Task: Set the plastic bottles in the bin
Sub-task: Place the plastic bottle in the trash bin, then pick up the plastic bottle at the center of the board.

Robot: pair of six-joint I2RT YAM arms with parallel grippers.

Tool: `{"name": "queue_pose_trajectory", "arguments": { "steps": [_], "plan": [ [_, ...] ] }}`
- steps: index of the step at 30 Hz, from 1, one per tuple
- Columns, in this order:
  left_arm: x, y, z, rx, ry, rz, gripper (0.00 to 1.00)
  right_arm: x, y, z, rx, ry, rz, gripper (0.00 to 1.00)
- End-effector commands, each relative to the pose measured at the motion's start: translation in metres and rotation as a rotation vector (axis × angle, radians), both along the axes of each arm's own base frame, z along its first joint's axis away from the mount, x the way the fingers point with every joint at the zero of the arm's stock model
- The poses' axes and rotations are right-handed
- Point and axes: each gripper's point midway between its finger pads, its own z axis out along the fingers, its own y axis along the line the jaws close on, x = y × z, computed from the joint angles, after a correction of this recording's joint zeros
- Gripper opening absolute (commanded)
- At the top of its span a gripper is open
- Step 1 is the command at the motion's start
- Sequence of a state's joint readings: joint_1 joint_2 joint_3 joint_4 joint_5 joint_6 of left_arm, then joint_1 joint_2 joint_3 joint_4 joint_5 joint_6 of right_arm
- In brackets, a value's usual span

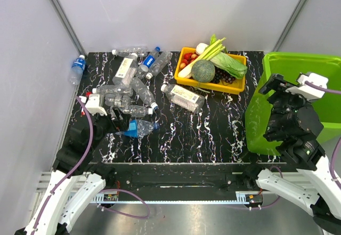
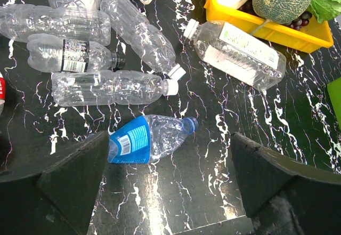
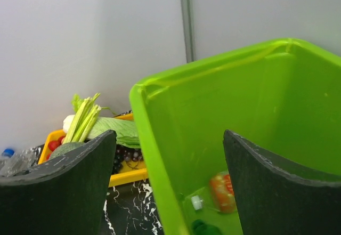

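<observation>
Left pincer (image 2: 169, 136) wide open, empty, a blue-labelled bottle (image 2: 133, 142) just below it. Right pincer (image 3: 169, 142) open, empty, above the bin (image 3: 224, 56); an orange bottle (image 3: 221, 191) beneath.

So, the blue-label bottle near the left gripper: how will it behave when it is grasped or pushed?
The blue-label bottle looks empty and dented, so it is probably light and may crumple under a firm squeeze. It lies on its side on the smooth table, so a push would likely roll or slide it.
</observation>
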State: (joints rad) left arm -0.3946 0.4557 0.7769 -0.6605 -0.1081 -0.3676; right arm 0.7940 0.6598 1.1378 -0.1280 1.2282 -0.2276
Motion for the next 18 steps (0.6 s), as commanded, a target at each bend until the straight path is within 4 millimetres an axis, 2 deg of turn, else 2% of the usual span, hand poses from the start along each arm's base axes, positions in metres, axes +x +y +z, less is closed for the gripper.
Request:
{"name": "queue_pose_trajectory", "arguments": {
  "steps": [1,7,10,14,17,18],
  "plan": [
    [0.005,-0.002,0.006,-0.017,-0.017,0.002,0.99,0.024,0.042,0.009,-0.118,0.034,0.169,0.86],
    [0.007,0.001,0.002,-0.014,-0.005,0.026,0.99,0.057,0.110,0.003,-0.240,0.158,0.406,0.86],
    [0.010,0.008,-0.002,-0.010,0.016,0.078,0.99,0.065,0.151,-0.016,-0.231,0.199,0.573,0.86],
    [0.018,0.027,-0.016,-0.011,0.070,0.235,0.99,0.066,0.215,-0.054,-0.193,0.269,0.855,0.84],
    [0.019,0.037,-0.026,-0.029,0.152,0.353,0.99,0.065,0.247,-0.088,-0.155,0.366,0.969,0.81],
    [0.019,0.042,-0.030,-0.055,0.181,0.417,0.99,0.065,0.252,-0.097,-0.140,0.397,0.982,0.81]
  ]
}}
